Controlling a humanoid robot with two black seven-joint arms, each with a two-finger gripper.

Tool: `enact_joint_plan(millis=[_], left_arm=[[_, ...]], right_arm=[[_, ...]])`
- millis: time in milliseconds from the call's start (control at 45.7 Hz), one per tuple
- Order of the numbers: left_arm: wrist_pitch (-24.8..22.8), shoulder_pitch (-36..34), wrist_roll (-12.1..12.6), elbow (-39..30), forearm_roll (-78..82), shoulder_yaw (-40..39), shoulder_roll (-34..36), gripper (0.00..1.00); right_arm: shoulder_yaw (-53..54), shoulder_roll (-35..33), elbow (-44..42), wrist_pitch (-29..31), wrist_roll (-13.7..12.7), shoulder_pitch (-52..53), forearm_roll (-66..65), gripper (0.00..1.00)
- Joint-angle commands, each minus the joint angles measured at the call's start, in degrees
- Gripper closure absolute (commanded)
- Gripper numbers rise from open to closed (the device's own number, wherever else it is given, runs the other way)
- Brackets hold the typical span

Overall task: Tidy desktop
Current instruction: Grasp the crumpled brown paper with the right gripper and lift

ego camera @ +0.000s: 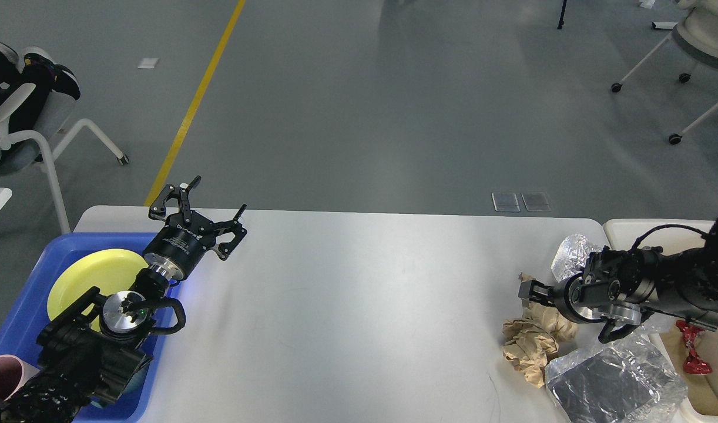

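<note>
The white desktop [347,305] spans the view. At its right end lie two crumpled brown paper wads [532,343], a flat silver foil bag [614,382] and a smaller foil piece [570,248]. My right gripper [564,317] is low over the brown paper and foil, seen from behind. One finger [526,291] sticks out left and the other is hidden behind the gripper; it is open. It hides part of the paper. My left gripper [197,214] is open and empty above the desktop's far left corner.
A blue tray [27,329] at the left holds a yellow plate [94,273] and a pink cup [0,376]. A beige bin [711,376] at the right edge holds a red wrapper [691,346]. Chairs stand on the floor beyond.
</note>
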Motion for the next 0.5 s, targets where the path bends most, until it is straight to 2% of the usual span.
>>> enact_joint_plan(millis=[0, 481], left_arm=[[0.00, 0.00, 0.00, 0.00, 0.00, -0.05, 0.00, 0.04], [0.00, 0.00, 0.00, 0.00, 0.00, -0.05, 0.00, 0.04]], right_arm=[[-0.19, 1.37, -1.74, -0.61, -0.16, -2.05, 0.11, 0.01], [-0.72, 2.34, -7.71, -0.43, -0.42, -6.44, 0.02, 0.01]])
